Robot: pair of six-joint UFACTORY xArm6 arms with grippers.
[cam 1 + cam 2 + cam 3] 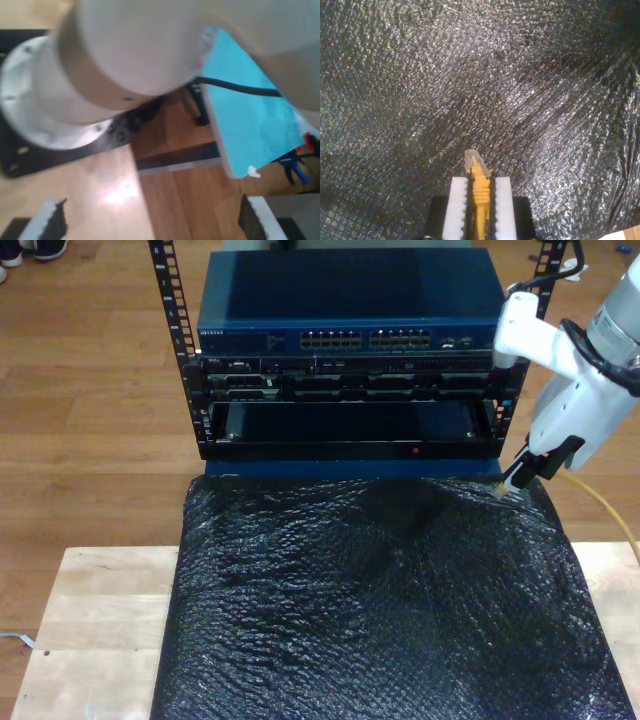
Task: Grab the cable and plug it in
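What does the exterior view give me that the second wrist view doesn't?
Exterior view: the switch with its port rows, the rack, the wooden table, and the cable trailing off toward that view's right. Second wrist view: the clear plug poking out between my second hand's pads. Both: the black bubble wrap and the held cable tip.

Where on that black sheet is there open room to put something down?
Most of the black bubble sheet lies bare, from the rack behind it down toward the camera. The pale wood tabletop on the exterior view's left is free too. It is crowded at the exterior view's upper right, where my second hand holds the yellow cable.
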